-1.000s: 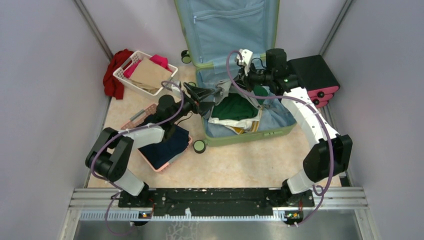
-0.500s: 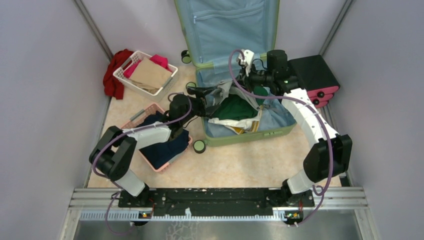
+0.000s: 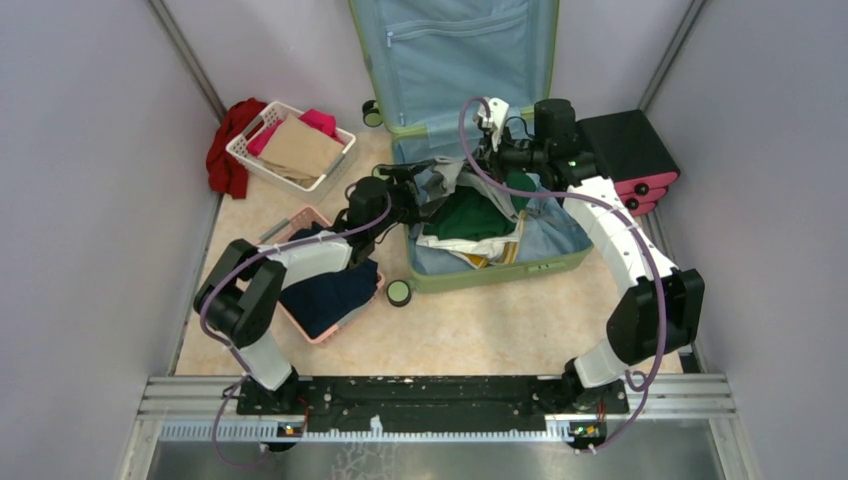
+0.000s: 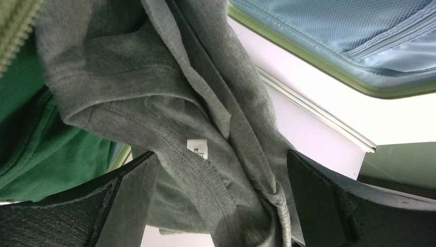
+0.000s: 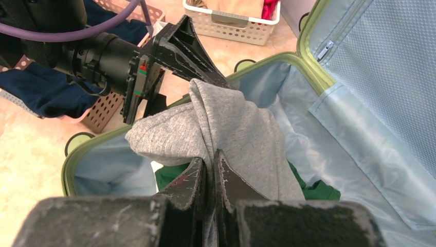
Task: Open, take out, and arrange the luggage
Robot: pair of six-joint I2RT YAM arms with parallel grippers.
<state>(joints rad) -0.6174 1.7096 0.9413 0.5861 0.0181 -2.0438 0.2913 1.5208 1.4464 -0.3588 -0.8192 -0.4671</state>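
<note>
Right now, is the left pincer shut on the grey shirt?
No: in the left wrist view the left pincer is open, its jaws wide apart with the grey shirt hanging between them.

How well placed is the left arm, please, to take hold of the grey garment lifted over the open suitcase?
Probably yes. The left claw is open, the grey garment hangs between its fingers, and nothing lies in between. The right claw is shut on the same cloth, so both would then hold it.
</note>
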